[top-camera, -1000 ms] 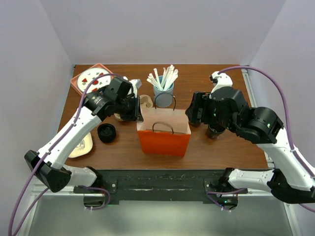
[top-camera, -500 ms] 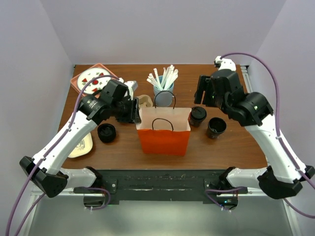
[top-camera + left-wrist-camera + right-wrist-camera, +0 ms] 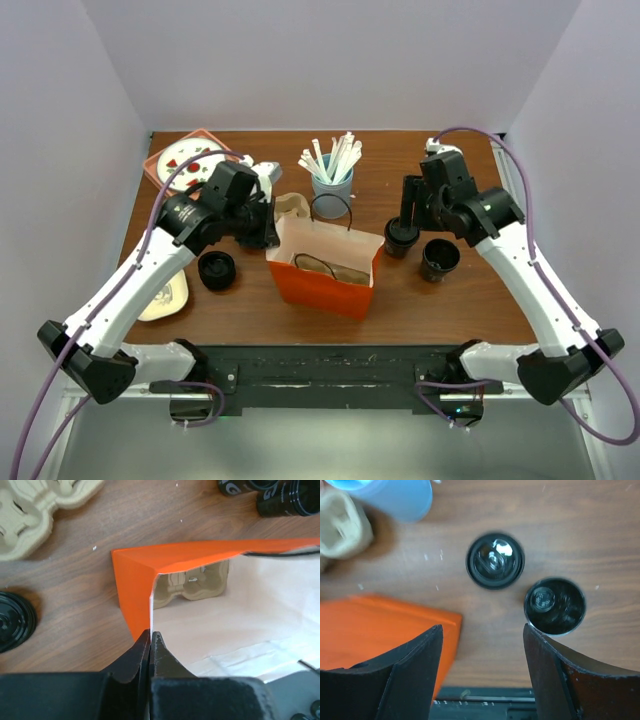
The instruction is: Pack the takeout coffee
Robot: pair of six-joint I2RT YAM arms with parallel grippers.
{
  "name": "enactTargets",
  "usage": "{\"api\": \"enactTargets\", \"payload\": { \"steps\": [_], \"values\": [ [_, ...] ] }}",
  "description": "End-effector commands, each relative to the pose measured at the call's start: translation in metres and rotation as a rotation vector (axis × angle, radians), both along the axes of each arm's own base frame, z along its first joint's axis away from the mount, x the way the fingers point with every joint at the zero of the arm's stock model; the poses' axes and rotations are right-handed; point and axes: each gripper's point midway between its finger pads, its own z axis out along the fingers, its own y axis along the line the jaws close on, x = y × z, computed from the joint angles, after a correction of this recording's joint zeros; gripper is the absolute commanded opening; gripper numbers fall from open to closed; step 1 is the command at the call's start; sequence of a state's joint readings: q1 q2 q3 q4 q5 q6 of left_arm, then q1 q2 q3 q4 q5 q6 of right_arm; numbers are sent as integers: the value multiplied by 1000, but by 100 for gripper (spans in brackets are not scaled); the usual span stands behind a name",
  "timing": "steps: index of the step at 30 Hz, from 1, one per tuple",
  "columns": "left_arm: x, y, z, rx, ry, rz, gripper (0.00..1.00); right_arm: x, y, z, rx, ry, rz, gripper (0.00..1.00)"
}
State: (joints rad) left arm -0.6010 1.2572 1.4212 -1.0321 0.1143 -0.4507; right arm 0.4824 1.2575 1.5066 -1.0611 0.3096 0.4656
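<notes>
Left gripper (image 3: 150,636): jaws pinched tight on the left rim of the bag (image 3: 134,578), paper caught between the tips. I see the bag mouth gaping and a carrier (image 3: 196,582) sitting on its floor. A stack of lids stands on the table just left of the bag. A spare carrier (image 3: 24,509) lies beyond the bag's far left corner.

Right gripper (image 3: 482,630): jaws wide apart, holding nothing, hanging above two black cups right of the bag. The lidded cup (image 3: 495,561) stands nearer the bag. The open cup (image 3: 555,605) is just beside it, not touching. Both are upright on the table.
</notes>
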Motion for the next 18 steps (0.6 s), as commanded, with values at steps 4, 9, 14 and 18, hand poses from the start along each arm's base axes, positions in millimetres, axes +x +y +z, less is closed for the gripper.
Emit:
{"api": "enactTargets", "payload": {
  "steps": [4, 9, 14, 18],
  "values": [
    [21, -5, 39, -81, -201, -45, 0, 14, -2, -41, -24, 84, 99, 72],
    [20, -7, 28, -77, -179, -56, 0, 46, -8, -64, -2, 164, 133, 76],
    [10, -10, 22, -99, -130, -64, 0, 66, 0, -83, -5, 196, 203, 84],
    [3, -12, 20, -113, -88, -69, 0, 73, -6, -97, -60, 219, 226, 85]
  ]
}}
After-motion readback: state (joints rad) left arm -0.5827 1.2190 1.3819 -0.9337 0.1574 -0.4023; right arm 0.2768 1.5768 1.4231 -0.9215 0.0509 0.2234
